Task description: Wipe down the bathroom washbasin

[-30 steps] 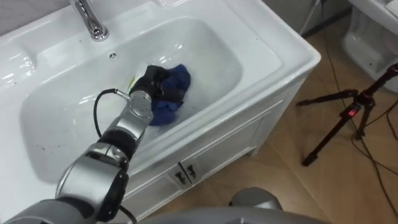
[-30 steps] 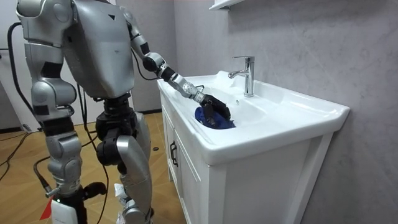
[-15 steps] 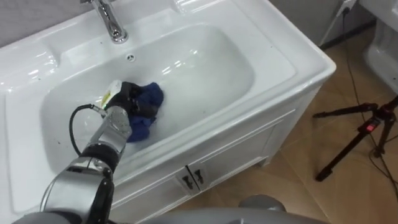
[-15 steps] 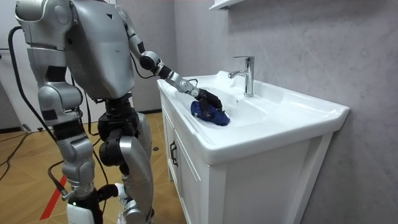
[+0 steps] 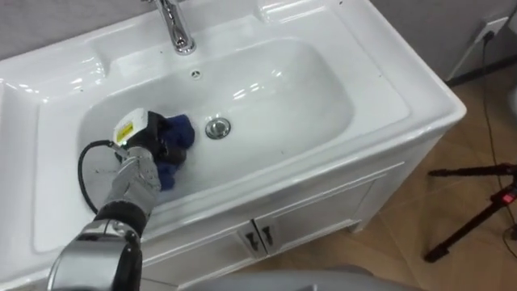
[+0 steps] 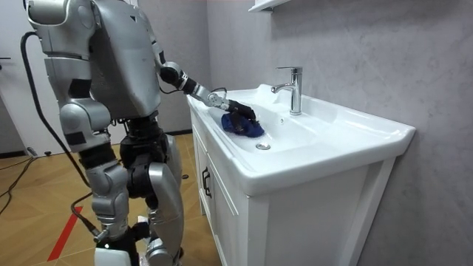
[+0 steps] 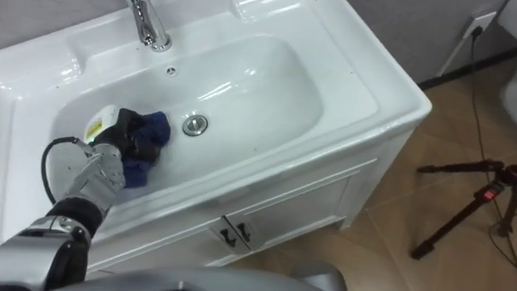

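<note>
The white basin [image 5: 283,81] lies below me, with a chrome tap [image 5: 174,24] at its back and a round drain [image 5: 217,128] in the bottom. My left hand [image 5: 157,144] reaches in from the lower left and is curled on a blue cloth [image 5: 179,129], pressing it against the basin's left slope, just left of the drain. In the room view the same hand [image 6: 238,111] rests on the cloth [image 6: 244,127] at the basin's end farthest from the camera. My right hand [image 6: 111,225] hangs by my side.
I stand at the front of a white vanity cabinet with two small doors [image 5: 258,234]. A black tripod [image 5: 485,194] stands on the wooden floor to the right. Cables run across that floor. A grey wall rises behind the tap [image 6: 294,89].
My left hand has dragged the blue cloth from the basin's middle to its left side, uncovering the drain. The head camera has shifted as well.
</note>
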You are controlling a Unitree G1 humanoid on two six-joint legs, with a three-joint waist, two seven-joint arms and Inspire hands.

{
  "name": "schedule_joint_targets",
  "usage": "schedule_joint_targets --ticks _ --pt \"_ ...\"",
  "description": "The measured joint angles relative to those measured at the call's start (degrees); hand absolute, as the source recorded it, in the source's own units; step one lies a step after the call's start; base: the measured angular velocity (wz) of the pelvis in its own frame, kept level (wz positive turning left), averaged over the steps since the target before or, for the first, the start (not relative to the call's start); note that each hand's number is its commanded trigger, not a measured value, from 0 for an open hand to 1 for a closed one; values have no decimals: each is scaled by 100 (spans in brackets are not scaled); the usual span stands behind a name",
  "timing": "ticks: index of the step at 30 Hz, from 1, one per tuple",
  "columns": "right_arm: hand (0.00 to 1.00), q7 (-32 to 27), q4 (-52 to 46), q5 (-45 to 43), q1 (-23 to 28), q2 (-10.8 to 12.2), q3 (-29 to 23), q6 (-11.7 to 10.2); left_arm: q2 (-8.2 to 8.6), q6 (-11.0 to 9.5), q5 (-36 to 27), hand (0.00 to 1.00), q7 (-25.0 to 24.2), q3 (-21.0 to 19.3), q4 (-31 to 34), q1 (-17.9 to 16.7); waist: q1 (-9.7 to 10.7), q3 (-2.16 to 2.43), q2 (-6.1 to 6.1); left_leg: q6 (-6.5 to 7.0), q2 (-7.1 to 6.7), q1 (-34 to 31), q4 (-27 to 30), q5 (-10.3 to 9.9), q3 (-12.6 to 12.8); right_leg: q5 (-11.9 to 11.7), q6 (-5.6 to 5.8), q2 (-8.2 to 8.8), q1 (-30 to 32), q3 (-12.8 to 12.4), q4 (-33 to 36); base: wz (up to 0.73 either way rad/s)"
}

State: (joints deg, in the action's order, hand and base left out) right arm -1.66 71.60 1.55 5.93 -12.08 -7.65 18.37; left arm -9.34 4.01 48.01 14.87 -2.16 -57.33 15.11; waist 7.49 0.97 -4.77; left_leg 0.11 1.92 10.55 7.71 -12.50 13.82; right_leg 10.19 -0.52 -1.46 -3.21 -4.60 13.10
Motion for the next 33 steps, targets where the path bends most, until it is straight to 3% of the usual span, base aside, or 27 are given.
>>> schedule_joint_targets --ticks 3,9,16,22,33 --pt "0 -16 -16 -17 -19 -19 -59 -9 -14 16 317 100 66 1 91 -157 -9 39 -50 -5 11 43 4 3 -104 -21 -22 -1 -121 48 -145 7" --pt "0 -19 -27 -184 -31 -25 -258 -4 -18 77 1043 100 69 1 221 -307 -10 39 -116 -33 24 101 1 21 -370 -8 -56 -10 -235 142 -147 6" --pt "0 -80 -36 -186 -23 -48 -274 -20 -26 93 1258 100 241 1 582 -670 -65 30 -206 -84 56 107 1 54 -480 21 -125 -44 -265 194 -141 4" --pt "0 -162 -65 -161 -27 -49 -280 -89 -35 298 1282 100 133 5 1259 -1049 -68 28 -206 -119 89 74 1 76 -499 59 -184 -51 -271 309 -145 8" --pt "0 -266 -158 26 -13 -41 -499 -207 -70 429 1424 100 117 5 1700 -1338 -114 24 -189 -181 143 24 5 114 -494 121 -282 -66 -244 360 -142 1"
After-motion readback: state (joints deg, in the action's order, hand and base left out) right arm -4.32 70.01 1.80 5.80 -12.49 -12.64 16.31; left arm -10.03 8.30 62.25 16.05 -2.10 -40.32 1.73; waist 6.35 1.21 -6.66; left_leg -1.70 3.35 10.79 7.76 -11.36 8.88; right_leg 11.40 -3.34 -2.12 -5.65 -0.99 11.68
